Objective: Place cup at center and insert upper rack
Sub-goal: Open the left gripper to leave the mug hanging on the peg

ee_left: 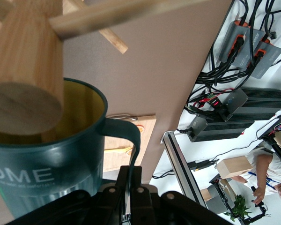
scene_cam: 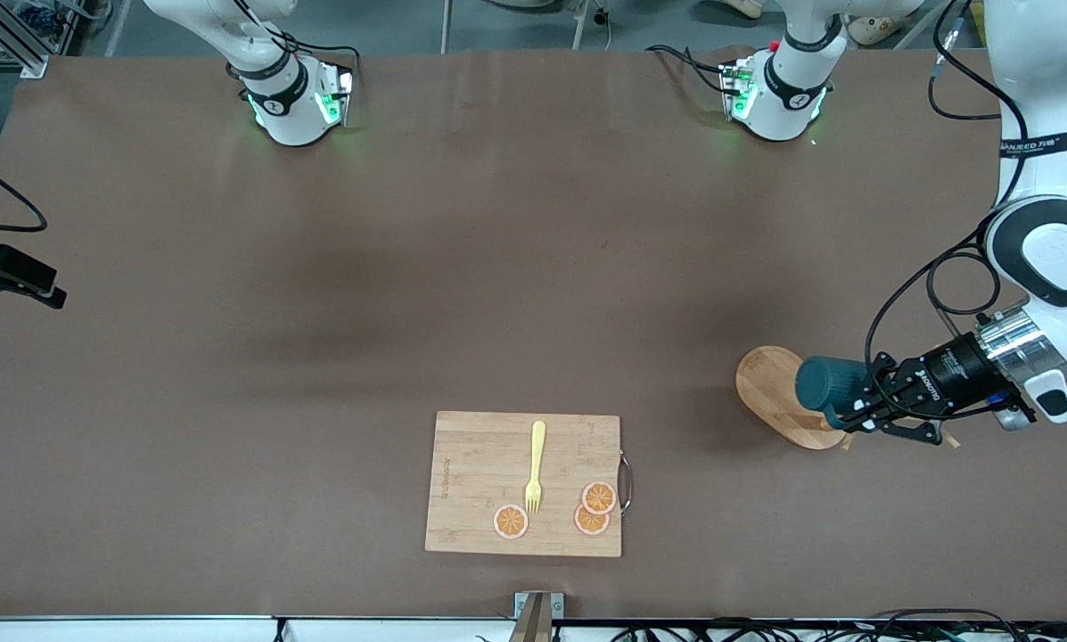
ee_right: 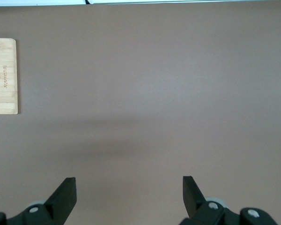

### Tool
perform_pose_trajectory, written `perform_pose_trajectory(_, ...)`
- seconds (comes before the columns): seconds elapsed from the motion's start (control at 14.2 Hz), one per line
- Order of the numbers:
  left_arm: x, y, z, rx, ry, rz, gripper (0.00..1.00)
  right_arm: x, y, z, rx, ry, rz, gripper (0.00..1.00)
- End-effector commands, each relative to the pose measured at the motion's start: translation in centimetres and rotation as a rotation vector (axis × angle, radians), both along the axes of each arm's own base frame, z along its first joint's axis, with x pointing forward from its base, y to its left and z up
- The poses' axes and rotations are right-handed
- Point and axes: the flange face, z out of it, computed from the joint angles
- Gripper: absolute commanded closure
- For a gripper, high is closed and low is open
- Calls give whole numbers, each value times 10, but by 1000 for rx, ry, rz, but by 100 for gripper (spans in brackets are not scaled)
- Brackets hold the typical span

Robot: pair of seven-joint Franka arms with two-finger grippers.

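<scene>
The cutting board [scene_cam: 523,482] with a fork [scene_cam: 535,467] is lying nearest the front camera. Toward the left arm's end, the left gripper [scene_cam: 857,415] is clamping the cup [scene_cam: 830,383] by its handle, sideways over the upper rack [scene_cam: 769,385], probably hanging it up. The right gripper [ee_right: 129,193] is waiting, fingers spread, over bare table.

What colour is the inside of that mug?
Mustard yellow inside the dark teal mug, seen best in the left wrist view, where the left tool grips its handle.

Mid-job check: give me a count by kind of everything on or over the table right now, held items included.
Cup, held by the left gripper: 1
Mug tree: 1
Cutting board: 1
Fork: 1
Orange slices: 3
Total: 7
</scene>
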Motion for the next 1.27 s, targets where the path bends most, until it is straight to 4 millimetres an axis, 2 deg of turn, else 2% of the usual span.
perform_pose_trajectory(0.0,4,2,2,-10,-23,0,99,-10,1,3,-16,-2,13,0)
perform_pose_trajectory(0.21,5,4,0,-8,-20,2,98,-10,2,3,-15,0,14,0)
perform_pose_trajectory(0.49,6,17,-4,4,-34,1,97,-10,1,3,-13,-7,13,0)
perform_pose_trajectory(0.91,6,19,-4,5,-35,3,92,-12,1,7,-13,-11,13,0)
perform_pose_trajectory(0.98,6,20,-4,6,-37,2,87,-12,1,6,-13,-10,13,0)
perform_pose_trajectory(1.06,6,21,-5,8,-39,0,76,-12,1,6,-13,-13,13,0)
perform_pose_trajectory(1.13,6,21,-4,13,-47,-9,51,-12,1,6,-13,-13,13,0)
perform_pose_trajectory(1.2,6,21,-3,18,-59,-19,16,-12,0,6,-13,-13,11,0)
